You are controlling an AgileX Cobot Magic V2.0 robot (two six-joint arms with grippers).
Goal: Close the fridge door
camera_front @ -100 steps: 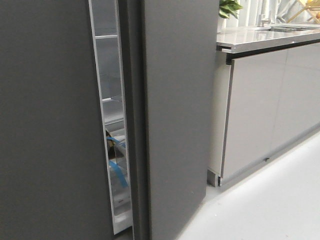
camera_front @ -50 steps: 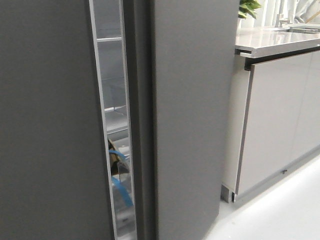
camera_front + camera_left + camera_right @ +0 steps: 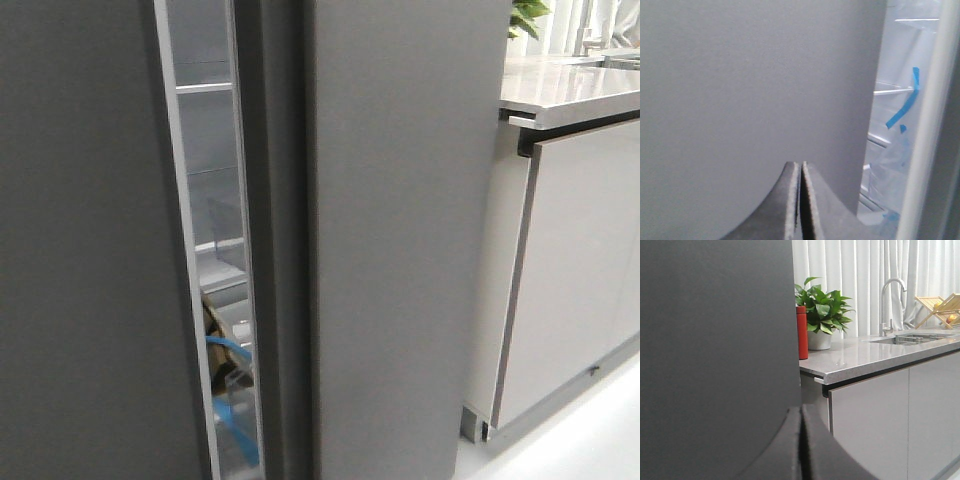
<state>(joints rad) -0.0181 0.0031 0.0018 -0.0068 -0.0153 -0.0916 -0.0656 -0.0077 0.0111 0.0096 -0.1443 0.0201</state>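
In the front view the fridge door (image 3: 405,250) is the tall matte dark-grey panel right of centre, with its thick darker side edge (image 3: 275,260) facing me. It stands ajar. A narrow gap (image 3: 215,300) shows clear shelf bins and blue tape inside. My left gripper (image 3: 800,172) is shut and empty, close to a flat grey panel (image 3: 750,90); I cannot tell which panel. The gap (image 3: 895,150) lies beside it. My right gripper (image 3: 801,417) is shut and empty, close to the door's face (image 3: 715,350) near its outer edge. Neither gripper shows in the front view.
The twin grey panel (image 3: 80,250) with a pale strip (image 3: 178,250) stands left of the gap. Pale glossy cabinet fronts (image 3: 575,270) under a grey counter (image 3: 865,357) stand to the right, bearing a red bottle (image 3: 801,332), a potted plant (image 3: 821,315) and a tap (image 3: 887,305).
In the front view the door, the gap and the cabinets have grown larger, and the cabinets have slid to the right. The gap looks about as wide as before.
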